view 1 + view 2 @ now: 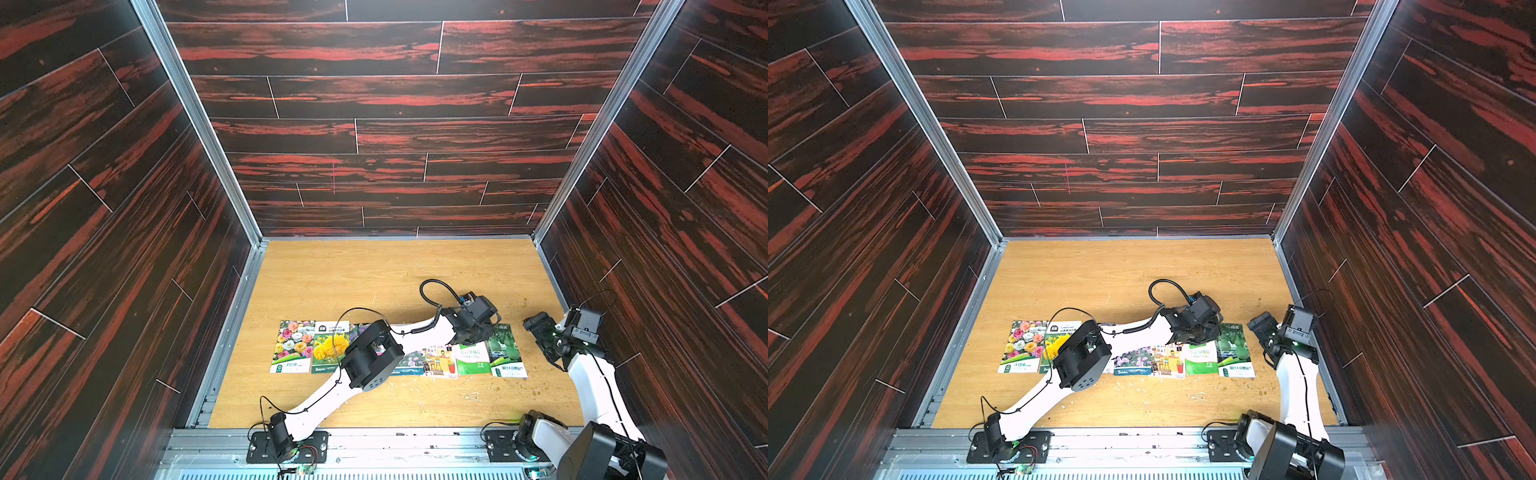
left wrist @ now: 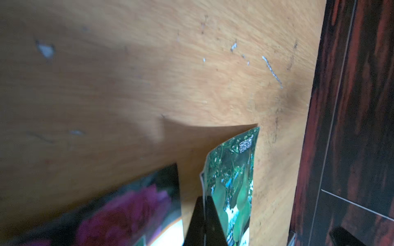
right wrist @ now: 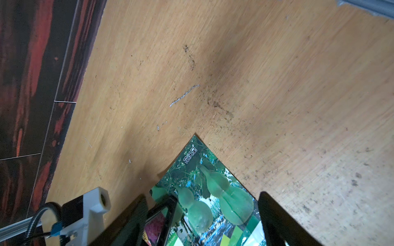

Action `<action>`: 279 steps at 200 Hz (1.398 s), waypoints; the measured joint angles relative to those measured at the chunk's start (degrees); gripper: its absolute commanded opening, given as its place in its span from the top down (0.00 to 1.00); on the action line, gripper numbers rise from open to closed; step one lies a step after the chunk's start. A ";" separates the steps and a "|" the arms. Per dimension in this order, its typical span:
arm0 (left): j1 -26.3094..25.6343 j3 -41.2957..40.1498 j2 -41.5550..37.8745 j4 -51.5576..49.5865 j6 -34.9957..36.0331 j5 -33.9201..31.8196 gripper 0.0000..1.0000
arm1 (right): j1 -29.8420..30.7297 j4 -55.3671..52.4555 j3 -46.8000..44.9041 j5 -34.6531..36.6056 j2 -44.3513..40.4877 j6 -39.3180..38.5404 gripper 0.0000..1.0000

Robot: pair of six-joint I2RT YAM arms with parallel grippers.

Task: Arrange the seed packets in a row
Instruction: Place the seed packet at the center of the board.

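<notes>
The left jaws are pinching shut on the gourd packet (image 2: 232, 181), gripping its glossy edge so the thin sheet is curling up off the desk (image 2: 149, 74). The right jaws are hanging wide open and empty just beside that same packet at the row's right end, with two black fingers (image 3: 277, 217) framing it in the wrist view. The left arm (image 1: 415, 332), white shell with black joints, is stretching across the row and covering part of it. The packets are lying flat, side by side, along the desk's near half: rose packet (image 1: 293, 347), yellow bloom (image 1: 330, 347), purple flowers (image 1: 409, 361), shopfront (image 1: 440, 359), green-banded one (image 1: 473, 357). The desk is showing pale wood grain, scuffed and crumb-speckled. Dark, red-streaked plank walls (image 1: 374, 104) are boxing it in.
</notes>
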 measured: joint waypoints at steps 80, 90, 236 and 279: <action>0.04 4.26 2.45 -1.09 -1.09 -0.52 0.86 | 0.00 1.42 -0.74 -1.31 0.94 0.00 0.17; 0.02 4.28 2.45 -1.25 -0.94 -0.52 0.78 | 0.00 1.60 -0.90 -1.42 1.22 0.00 0.17; -1.27 10.82 2.78 -9.49 0.72 -0.57 0.63 | 0.00 2.93 -1.60 -2.69 2.45 0.02 0.17; -1.53 10.88 2.75 -15.56 2.91 -1.29 0.58 | 0.00 3.37 -1.75 -2.73 2.45 0.04 0.17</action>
